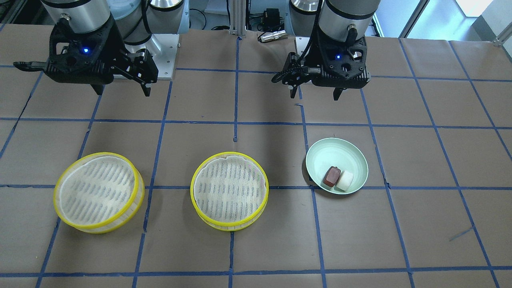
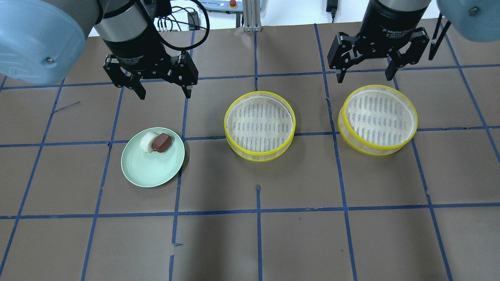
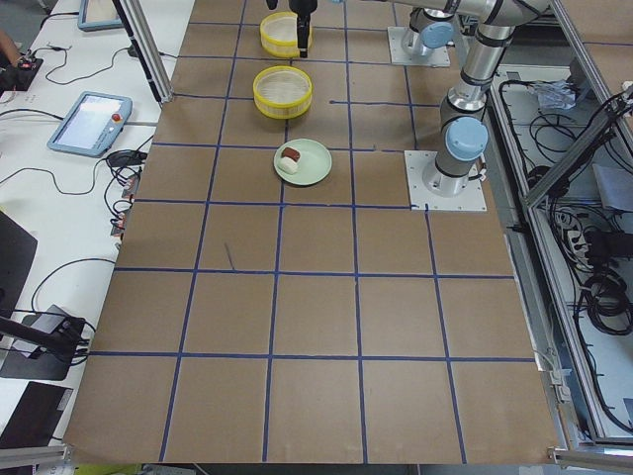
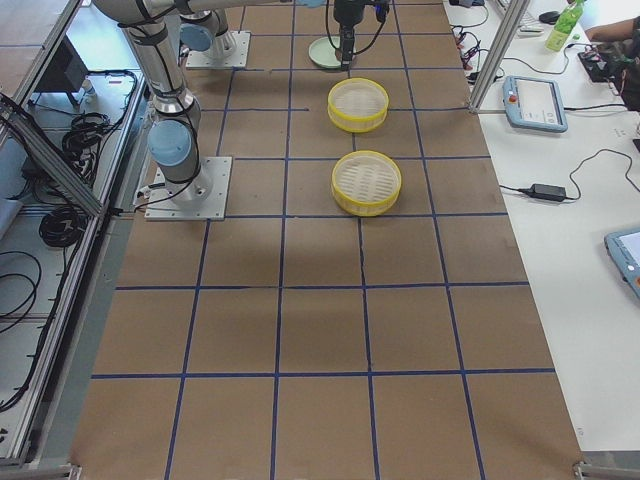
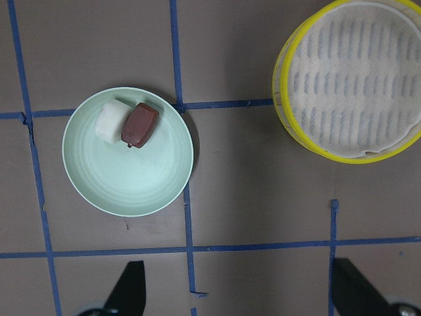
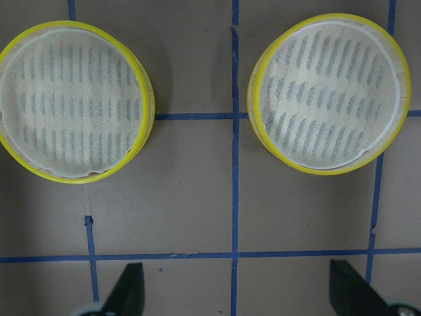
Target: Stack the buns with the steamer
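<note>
A white bun (image 2: 147, 141) and a reddish-brown bun (image 2: 161, 142) lie side by side, touching, in a pale green bowl (image 2: 150, 168). Two round yellow-rimmed steamer trays stand on the table, one in the middle (image 2: 259, 125) and one to the right (image 2: 378, 119); both are empty. My left gripper (image 2: 164, 95) is open and empty, hovering high behind the bowl. My right gripper (image 2: 364, 77) is open and empty, hovering behind the right tray. The left wrist view shows the white bun (image 5: 109, 120), the brown bun (image 5: 140, 124) and the middle tray (image 5: 352, 79). The right wrist view shows both trays (image 6: 72, 99) (image 6: 329, 92).
The table is covered in brown paper with a blue tape grid (image 2: 258, 210). The arm bases (image 1: 160, 52) stand at the robot's edge. Tablets and cables lie off the table on the operators' side (image 4: 535, 100).
</note>
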Tool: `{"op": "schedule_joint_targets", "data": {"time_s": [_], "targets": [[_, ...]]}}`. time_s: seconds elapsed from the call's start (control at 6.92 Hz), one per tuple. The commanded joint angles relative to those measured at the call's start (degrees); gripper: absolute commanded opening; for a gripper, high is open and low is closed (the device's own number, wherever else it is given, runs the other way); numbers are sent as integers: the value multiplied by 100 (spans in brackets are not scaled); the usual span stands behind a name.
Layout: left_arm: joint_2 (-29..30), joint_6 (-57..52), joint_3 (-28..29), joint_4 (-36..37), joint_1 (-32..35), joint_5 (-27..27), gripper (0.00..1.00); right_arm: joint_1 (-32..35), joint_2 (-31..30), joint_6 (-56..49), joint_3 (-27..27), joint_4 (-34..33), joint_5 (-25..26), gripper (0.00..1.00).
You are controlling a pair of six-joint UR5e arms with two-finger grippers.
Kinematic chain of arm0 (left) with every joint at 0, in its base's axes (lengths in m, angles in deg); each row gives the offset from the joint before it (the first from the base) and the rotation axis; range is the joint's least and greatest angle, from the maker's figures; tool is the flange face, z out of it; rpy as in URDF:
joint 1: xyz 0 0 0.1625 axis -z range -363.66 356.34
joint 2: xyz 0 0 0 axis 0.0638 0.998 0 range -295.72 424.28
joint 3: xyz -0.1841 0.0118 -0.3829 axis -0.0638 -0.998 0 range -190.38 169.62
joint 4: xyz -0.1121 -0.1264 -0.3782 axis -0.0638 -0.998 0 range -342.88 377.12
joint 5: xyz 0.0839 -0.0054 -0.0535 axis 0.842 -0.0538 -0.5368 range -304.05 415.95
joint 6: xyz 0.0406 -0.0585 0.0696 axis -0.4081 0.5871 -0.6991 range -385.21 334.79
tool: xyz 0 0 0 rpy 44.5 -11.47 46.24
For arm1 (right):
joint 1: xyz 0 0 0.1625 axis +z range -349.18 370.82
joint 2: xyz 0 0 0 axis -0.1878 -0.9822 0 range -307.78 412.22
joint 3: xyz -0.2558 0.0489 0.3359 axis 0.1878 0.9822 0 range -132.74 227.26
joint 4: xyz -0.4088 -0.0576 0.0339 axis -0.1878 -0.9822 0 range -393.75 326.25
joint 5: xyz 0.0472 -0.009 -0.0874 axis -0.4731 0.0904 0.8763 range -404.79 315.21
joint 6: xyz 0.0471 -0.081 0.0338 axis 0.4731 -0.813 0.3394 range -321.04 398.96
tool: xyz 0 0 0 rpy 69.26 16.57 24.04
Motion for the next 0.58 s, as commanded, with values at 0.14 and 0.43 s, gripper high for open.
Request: {"op": "schedule_joint_targets", "data": {"time_s": [0.14, 0.43], "targets": [[-69, -2, -34, -12, -157, 62, 100, -106, 7, -210, -2, -86, 13, 100], [-43, -925, -505, -109, -1007, 10, 100, -97, 7, -202, -10, -87, 22, 100]]}}
